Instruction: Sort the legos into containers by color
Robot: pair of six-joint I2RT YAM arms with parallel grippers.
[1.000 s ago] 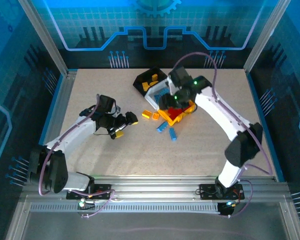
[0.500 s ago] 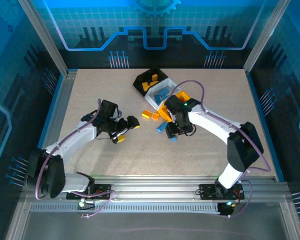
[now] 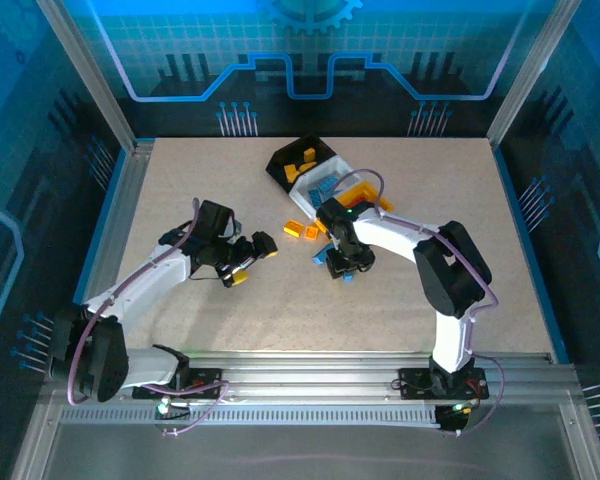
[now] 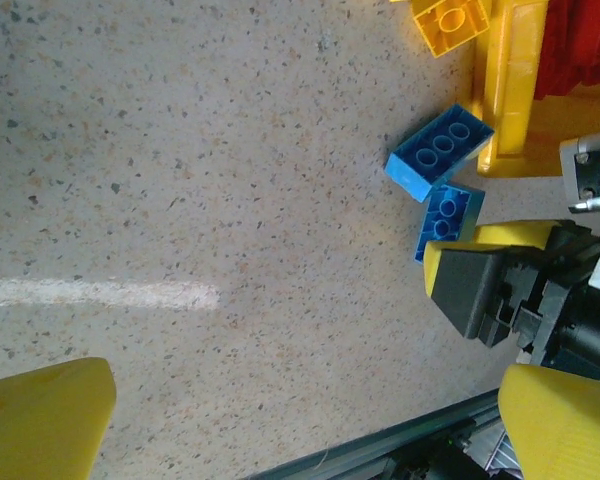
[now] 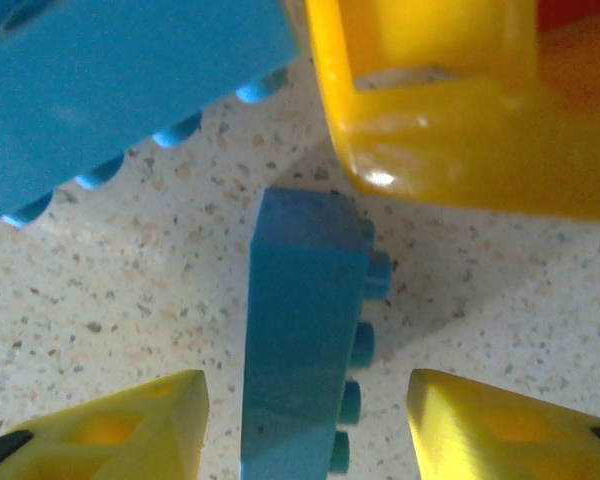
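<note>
Right gripper (image 5: 305,425) is low over a blue brick (image 5: 302,330) that lies on its side mid-worktop, just in front of the yellow bin (image 5: 450,140). Fingers (image 5: 120,425) are part-open and straddle it, gap on both sides, nothing held yet.

Risks:
- Brick sits slightly skewed between the fingers, so a squeeze may twist it or pop it out.
- One pad meets the stud side, so probably a poor grip.
- Second blue brick (image 5: 110,80) and the bin wall are close; either could get nudged.
- Blue seems to belong in the white bin (image 3: 318,182), right beside the yellow one, so a wrong drop is easy.

Left gripper (image 3: 252,259) is wide open and empty, left of centre, well apart.
</note>
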